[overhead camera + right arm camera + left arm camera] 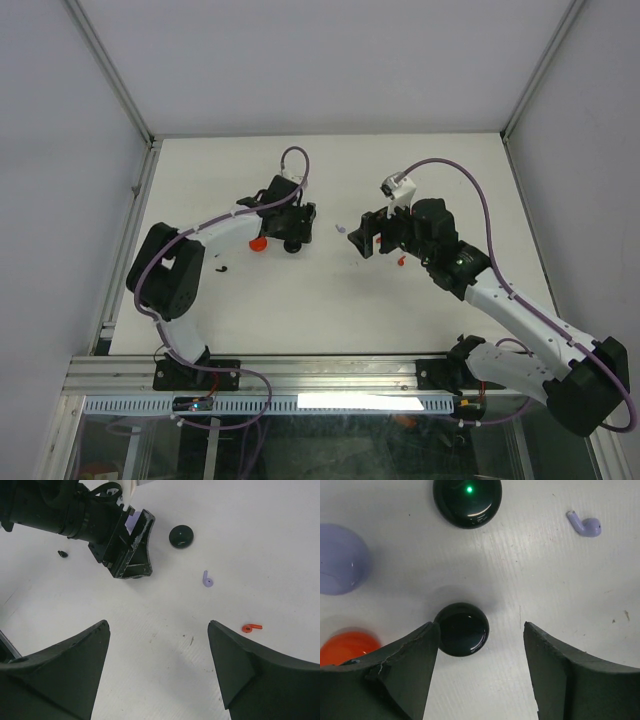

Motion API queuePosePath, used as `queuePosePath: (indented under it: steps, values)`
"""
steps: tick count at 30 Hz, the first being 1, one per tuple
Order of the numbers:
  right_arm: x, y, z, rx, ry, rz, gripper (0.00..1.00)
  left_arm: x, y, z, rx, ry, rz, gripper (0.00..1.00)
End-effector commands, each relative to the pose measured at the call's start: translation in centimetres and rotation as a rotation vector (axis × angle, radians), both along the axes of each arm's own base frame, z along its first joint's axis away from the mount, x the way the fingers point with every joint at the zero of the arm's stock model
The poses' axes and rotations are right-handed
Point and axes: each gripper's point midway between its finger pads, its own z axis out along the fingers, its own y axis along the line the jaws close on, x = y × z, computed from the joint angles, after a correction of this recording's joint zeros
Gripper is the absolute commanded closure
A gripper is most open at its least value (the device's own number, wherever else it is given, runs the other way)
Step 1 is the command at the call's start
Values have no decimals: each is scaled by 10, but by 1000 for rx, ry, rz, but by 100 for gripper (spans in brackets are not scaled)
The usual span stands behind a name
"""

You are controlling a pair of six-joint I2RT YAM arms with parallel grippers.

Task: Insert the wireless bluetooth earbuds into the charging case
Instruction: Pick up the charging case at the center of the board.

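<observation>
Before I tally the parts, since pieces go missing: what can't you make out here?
Lilac case: cut by the left edge, left wrist view.
Red case: half hidden behind a finger, left wrist view.
Black earbud: too small for detail, right wrist view.

Black case (461,629) between left jaws; lilac case (340,559), orange case (347,647) crowd one flank; bare table (510,580) opposite.

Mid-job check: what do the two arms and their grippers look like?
The left arm and the right arm both have white links with bulky black joints, and a purple cable loops along each. The left gripper and the right gripper have broad, matte black, wedge-shaped fingers. One finger edge on the left gripper looks scuffed. No markings are readable.
</observation>
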Motion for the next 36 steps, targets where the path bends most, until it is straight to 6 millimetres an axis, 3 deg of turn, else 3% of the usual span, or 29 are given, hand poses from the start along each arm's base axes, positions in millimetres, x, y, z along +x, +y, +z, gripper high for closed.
queuePosePath:
  steps: [1, 12, 26, 36]
  values:
    - [3, 4, 14, 22, -47, 21, 17, 11, 7, 4, 126, -25, -56, 31]
    - [2, 4, 12, 19, -45, 26, 17, 20, 5, -11, 187, 33, -68, 38]
    - [2, 8, 9, 29, -33, 35, 17, 5, 6, -19, 187, 107, -82, 48]
    - [2, 16, -4, 83, -21, 43, 17, 7, -6, -6, 96, 90, -24, 59]
